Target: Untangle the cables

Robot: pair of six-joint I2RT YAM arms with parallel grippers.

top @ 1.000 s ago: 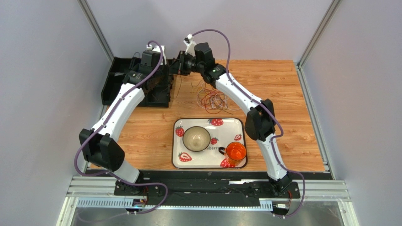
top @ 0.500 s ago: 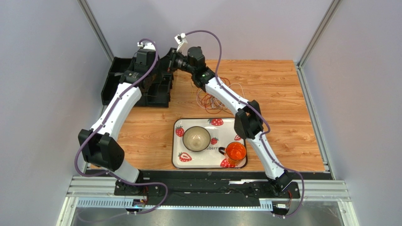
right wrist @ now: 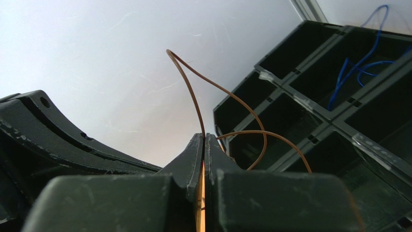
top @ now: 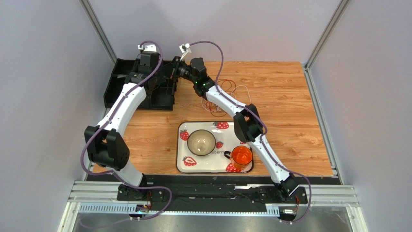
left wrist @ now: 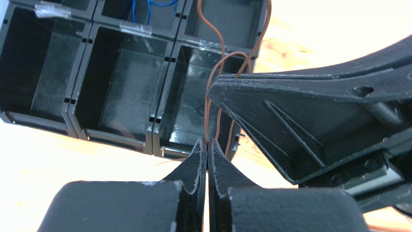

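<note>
1. The left gripper (left wrist: 208,147) is pinched tight on a thin brown cable (left wrist: 208,121), held just above the black compartment box (top: 111,92).
2. The right gripper (right wrist: 203,140) is clamped on a brown cable too, close beside the left one over the box's right-hand compartments.
3. A blue cable (right wrist: 349,62) lies inside one compartment of the box.
4. A tangled heap of cables (top: 220,104) rests on the wooden surface (top: 290,96), to the right of the box in the top view and apart from it.
5. Nearer the arm bases than the box, a strawberry-patterned tray (top: 181,166) carries a bowl (top: 201,142) and an orange cup (top: 241,156).
</note>
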